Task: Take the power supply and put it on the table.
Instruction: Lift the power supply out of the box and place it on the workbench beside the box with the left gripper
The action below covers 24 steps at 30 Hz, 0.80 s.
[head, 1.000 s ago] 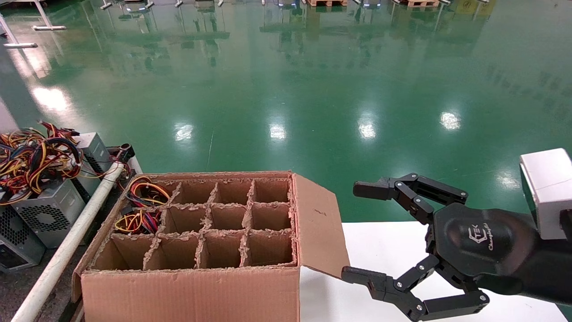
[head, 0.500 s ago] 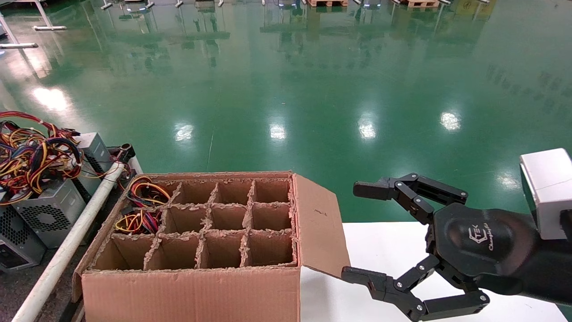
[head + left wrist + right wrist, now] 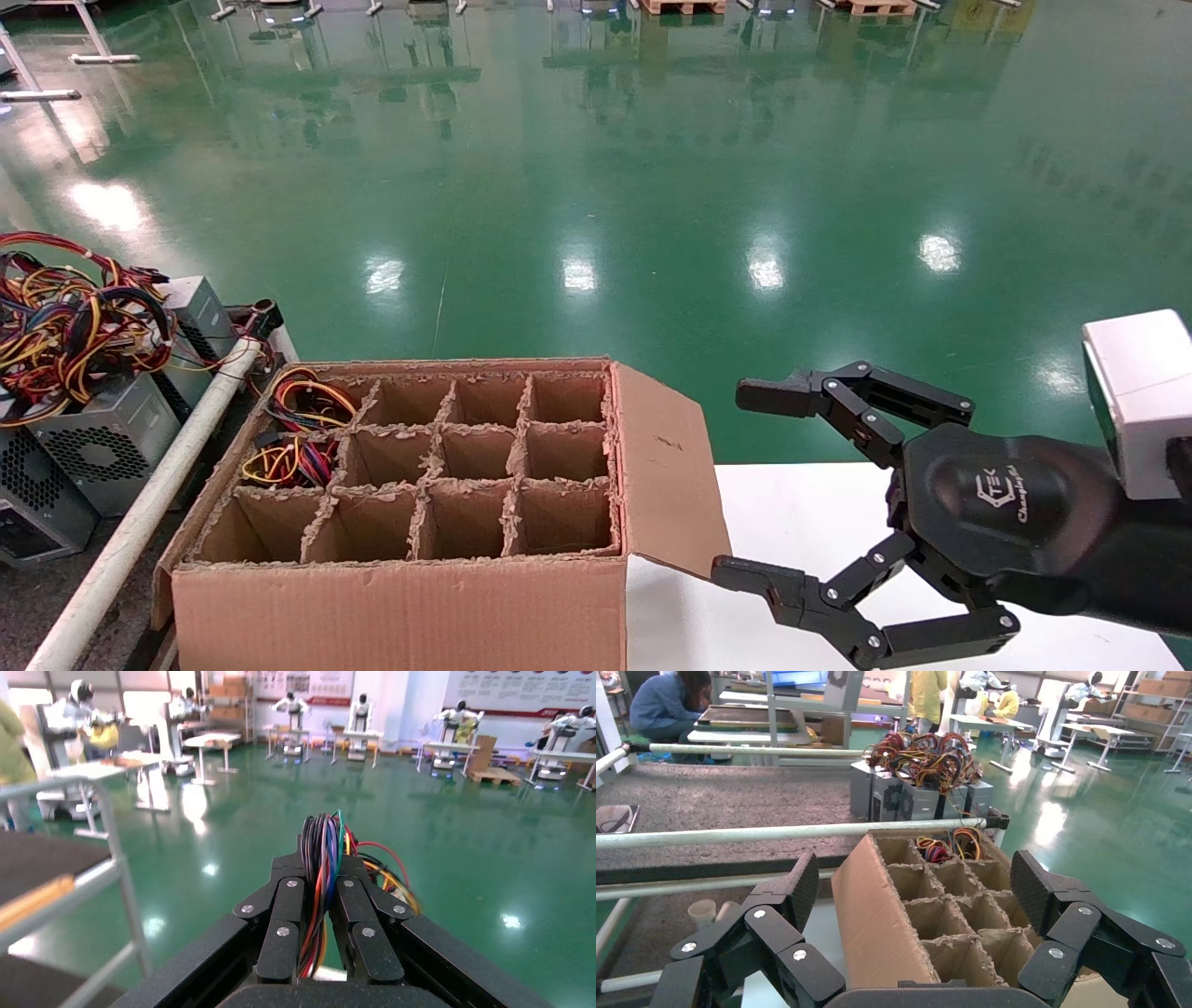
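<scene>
Several grey power supply boxes (image 3: 102, 443) with tangled coloured wires (image 3: 65, 326) stand on the dark grey table (image 3: 37, 596) at the far left, behind the white tube (image 3: 140, 513). The right wrist view shows them too, the power supplies (image 3: 905, 797) beyond the tube (image 3: 772, 834). My left gripper (image 3: 322, 862) is out of the head view. It is shut on a bundle of coloured wires (image 3: 320, 839); the box they belong to is hidden. My right gripper (image 3: 748, 482) hovers open and empty over the white tabletop, right of the carton.
A divided cardboard carton (image 3: 419, 596) stands in front of me on the glossy white tabletop (image 3: 792, 513). Two of its left cells hold wire bundles (image 3: 307, 396); the other cells look empty. Its right flap (image 3: 666, 466) leans toward my right gripper. Green floor lies beyond.
The wire tangle at the far left has shifted, and a red loop has risen into view at the left edge. The right arm has not moved.
</scene>
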Available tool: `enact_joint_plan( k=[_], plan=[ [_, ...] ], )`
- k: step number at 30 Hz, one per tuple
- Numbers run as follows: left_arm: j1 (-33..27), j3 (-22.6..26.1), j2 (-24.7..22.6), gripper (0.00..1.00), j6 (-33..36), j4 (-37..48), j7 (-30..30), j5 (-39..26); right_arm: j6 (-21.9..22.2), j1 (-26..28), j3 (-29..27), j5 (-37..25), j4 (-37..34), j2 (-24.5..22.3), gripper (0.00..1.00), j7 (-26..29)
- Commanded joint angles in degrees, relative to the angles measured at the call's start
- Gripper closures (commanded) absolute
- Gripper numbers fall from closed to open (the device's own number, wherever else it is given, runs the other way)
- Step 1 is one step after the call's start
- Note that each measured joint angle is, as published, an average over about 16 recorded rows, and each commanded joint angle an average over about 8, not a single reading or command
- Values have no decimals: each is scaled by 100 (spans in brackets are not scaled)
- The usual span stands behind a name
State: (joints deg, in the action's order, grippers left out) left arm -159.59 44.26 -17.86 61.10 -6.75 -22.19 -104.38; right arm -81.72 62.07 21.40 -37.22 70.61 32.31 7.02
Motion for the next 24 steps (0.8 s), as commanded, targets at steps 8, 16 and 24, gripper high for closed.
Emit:
enact_joint_plan(
  k=[8,16,24],
  plan=[
    [-381,317,399,100,244,-41,-262,-628,1,-1,0,0,-1,0,0,0],
    [-381,330,411,100,259,-38,-269,-653,2,-2,-1,0,-1,-1,0,0],
    [-305,300,365,100,244,-32,-241,-586,2,-1,0,0,-1,-1,0,0]
  ],
)
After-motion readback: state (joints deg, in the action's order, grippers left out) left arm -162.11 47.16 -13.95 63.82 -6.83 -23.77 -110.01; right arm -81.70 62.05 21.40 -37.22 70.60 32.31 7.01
